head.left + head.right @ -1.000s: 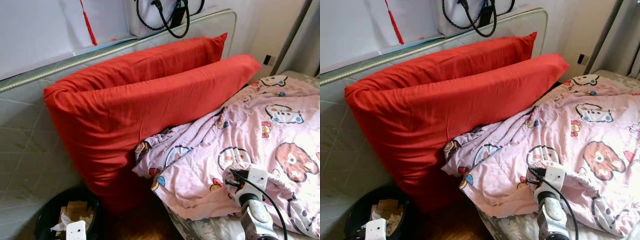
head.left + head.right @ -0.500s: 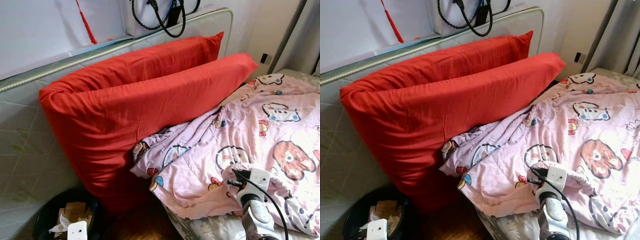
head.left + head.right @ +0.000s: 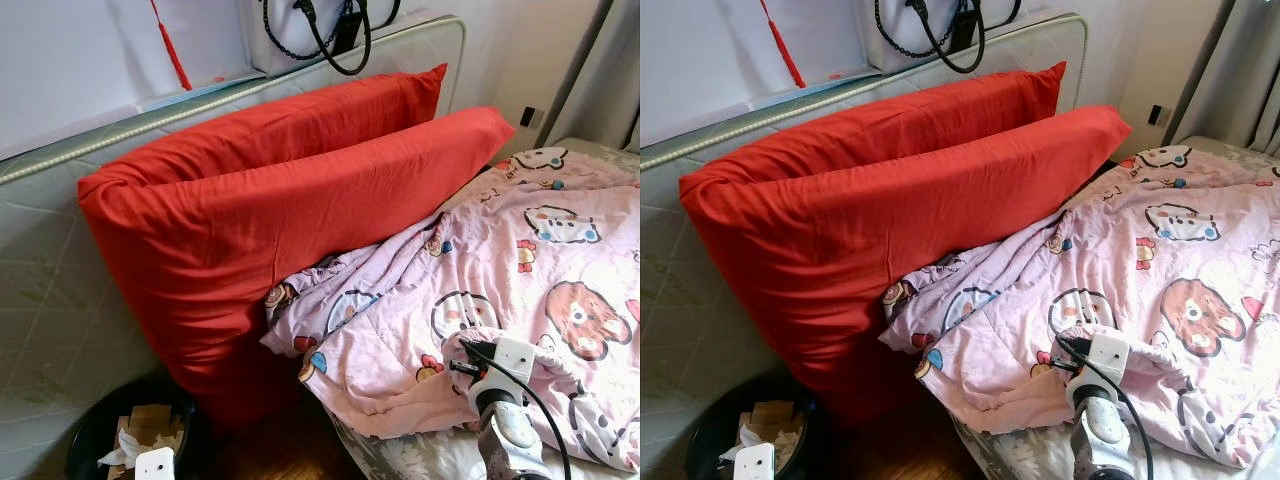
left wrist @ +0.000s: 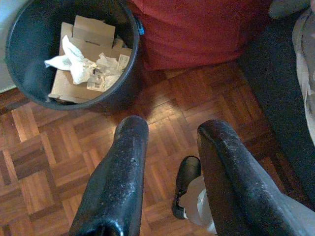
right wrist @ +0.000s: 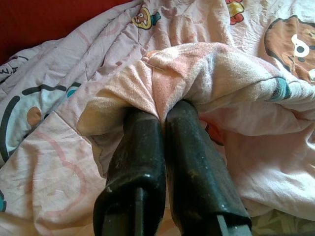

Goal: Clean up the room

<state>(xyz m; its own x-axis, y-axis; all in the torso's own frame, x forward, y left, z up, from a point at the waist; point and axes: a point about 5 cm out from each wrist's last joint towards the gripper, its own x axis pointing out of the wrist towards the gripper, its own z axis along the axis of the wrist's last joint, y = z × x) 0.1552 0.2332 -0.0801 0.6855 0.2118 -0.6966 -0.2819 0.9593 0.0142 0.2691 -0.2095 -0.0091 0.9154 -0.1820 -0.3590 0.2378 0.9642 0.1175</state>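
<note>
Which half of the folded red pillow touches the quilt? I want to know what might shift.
The front half of the long red fabric pillow: the rumpled pink cartoon-print quilt is bunched against it. The rear half stands behind it, against the padded headboard.

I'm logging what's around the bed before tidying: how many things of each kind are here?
Red pillow: 1
Pink quilt: 1
Black bin: 1
Bag: 1
Total: 4
</note>
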